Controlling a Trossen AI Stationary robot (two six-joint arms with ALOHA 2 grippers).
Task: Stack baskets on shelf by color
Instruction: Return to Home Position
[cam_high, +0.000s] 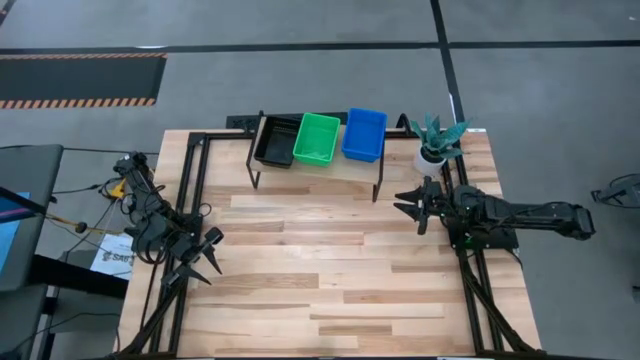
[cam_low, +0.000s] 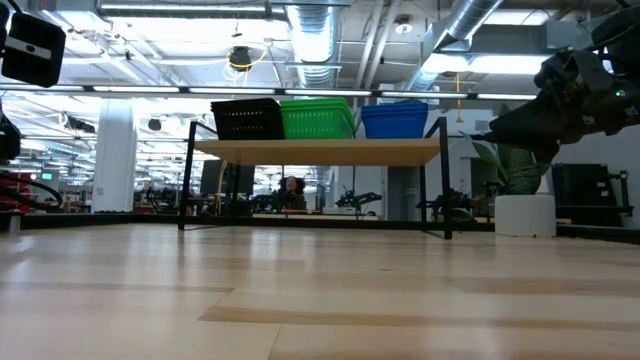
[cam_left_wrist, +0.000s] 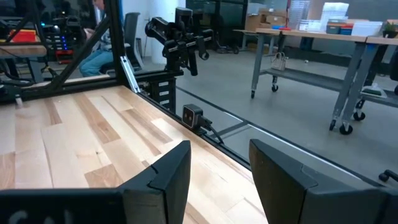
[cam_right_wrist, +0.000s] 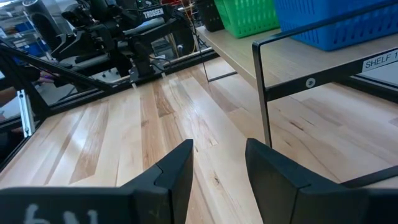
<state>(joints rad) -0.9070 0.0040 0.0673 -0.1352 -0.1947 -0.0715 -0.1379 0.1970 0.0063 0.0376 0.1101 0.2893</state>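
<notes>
The left arm (cam_high: 160, 225) is folded at the left edge of the high view, over the left rim of the slatted desk (cam_high: 320, 280). The left jaws hang in the lower left of that frame, tips toward the middle of the desk. They are parted and hold nothing; the left wrist view shows bare wood between the two dark fingers (cam_left_wrist: 165, 180).

The shelf (cam_high: 355, 170) stands along the far side of the desk, at the top centre of the high view, and carries all the baskets side by side. The black baskets (cam_high: 275, 142) sit at its left end. The green baskets (cam_high: 317, 137) are in the middle, touching the black ones. The blue baskets (cam_high: 364, 134) are at its right end, just beside the green. In the low view the same three colours line up on the board in the upper middle of the frame. I cannot count how many are nested in each colour.

A potted plant (cam_high: 437, 142) in a white pot stands just right of the shelf.

The right arm (cam_high: 530, 215) comes in from the right edge of the high view. The right jaws sit right of centre, below the plant and near the shelf's right legs. They are spread apart and empty; in the right wrist view a black shelf leg (cam_right_wrist: 264, 93) stands beyond the fingers (cam_right_wrist: 168, 180).
</notes>
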